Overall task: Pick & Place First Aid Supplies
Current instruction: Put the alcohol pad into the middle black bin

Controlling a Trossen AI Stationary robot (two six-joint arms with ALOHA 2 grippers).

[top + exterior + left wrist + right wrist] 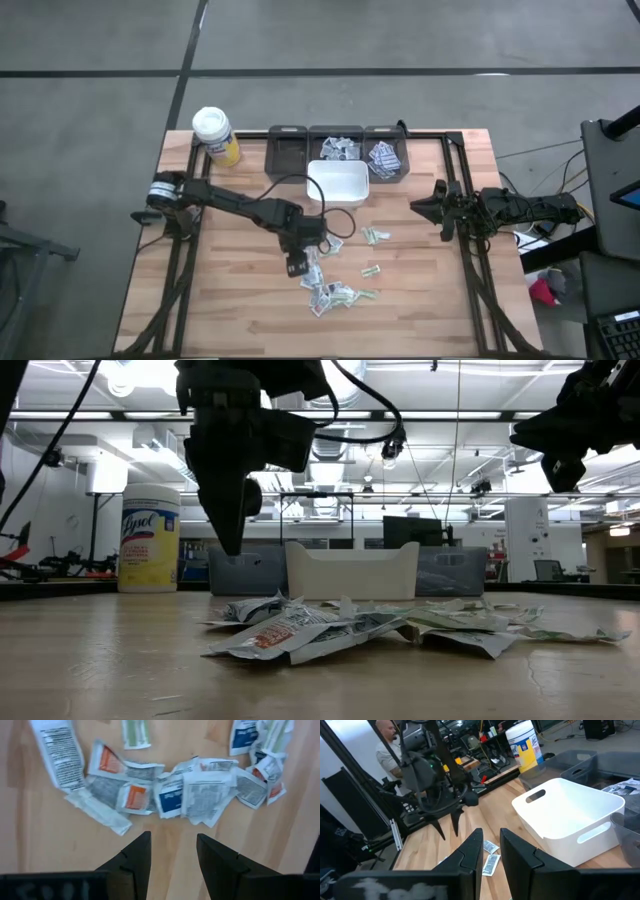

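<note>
The first aid supplies, small flat paper packets [322,285], lie loose on the wooden table near its middle front, with a few more [375,237] toward the right. The left wrist view shows them as a band of packets [170,795] with orange, blue and green print. My left gripper [298,265] hangs open just above the table at the far-left end of the heap, fingers pointing steeply down [172,852]. No packet is between them. My right gripper [425,205] waits level at the table's right edge, its fingers [490,847] a narrow gap apart and holding nothing.
A white bin [312,180] stands behind the packets. Three dark bins [290,155] line the far edge, and the middle and right ones hold packets. A yellow bottle with a white lid [215,135] stands at the far left corner. A person [385,745] shows beyond the table.
</note>
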